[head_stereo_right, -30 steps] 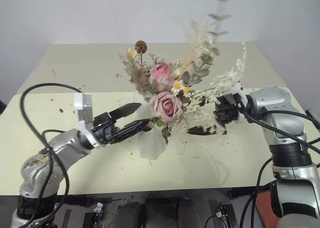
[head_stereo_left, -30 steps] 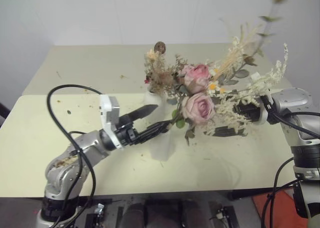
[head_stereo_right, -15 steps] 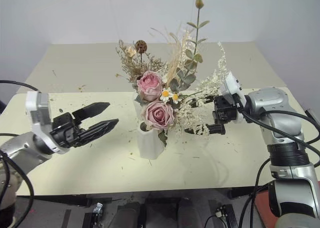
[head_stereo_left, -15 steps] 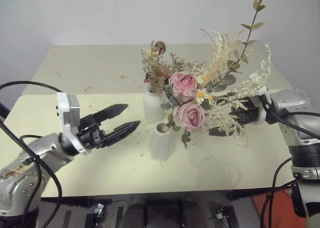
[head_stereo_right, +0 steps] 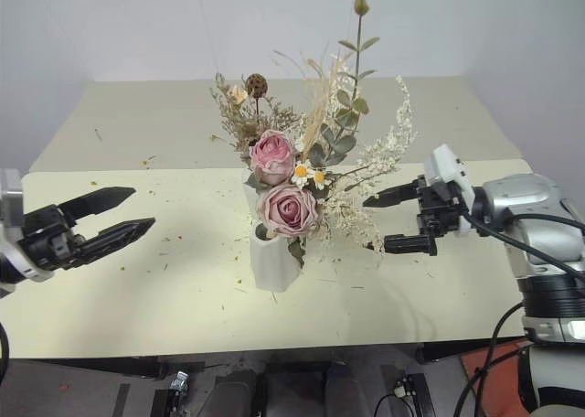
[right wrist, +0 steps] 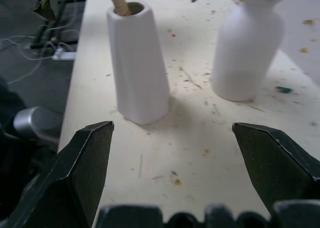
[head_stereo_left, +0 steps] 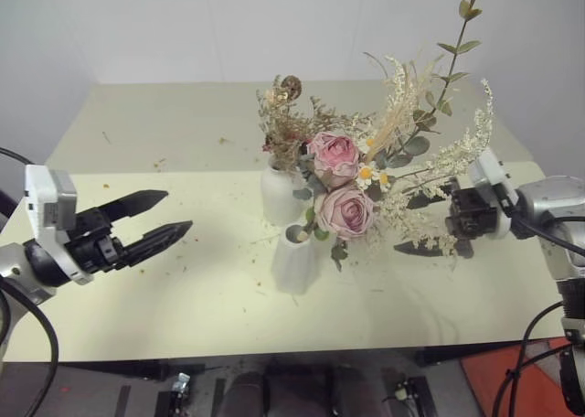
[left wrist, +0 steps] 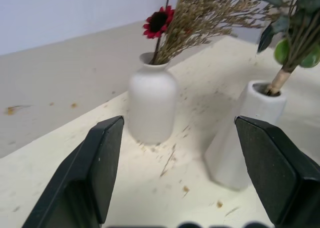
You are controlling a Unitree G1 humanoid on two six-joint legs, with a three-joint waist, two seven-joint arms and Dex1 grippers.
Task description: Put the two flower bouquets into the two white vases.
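Observation:
The pale pink rose bouquet [head_stereo_left: 340, 184] stands upright in the taller faceted white vase [head_stereo_left: 294, 261] at the middle of the table. Just behind it the rounded vase [head_stereo_left: 279, 197] holds the dry tan grasses [head_stereo_left: 288, 124] with a red flower [left wrist: 158, 22]. My left gripper [head_stereo_left: 175, 210] hangs open well to the left of both vases, holding nothing. My right gripper [head_stereo_right: 376, 222] is open on the right, its fingers by the outer cream sprigs, gripping no stem. The wrist views show the rounded vase [left wrist: 151, 105] and the taller vase [right wrist: 137, 63] side by side, a little apart.
Dry flower crumbs litter the cream table [head_stereo_left: 183, 298] around the vases. A second table [head_stereo_left: 174, 115] adjoins it behind. Black cables loop beside both arms. The table's front edge runs close below the vases.
My left gripper has pulled back far to the left, away from the vases. The right gripper has drawn off to the right. The rose bouquet has swung from tilted to upright in the taller vase.

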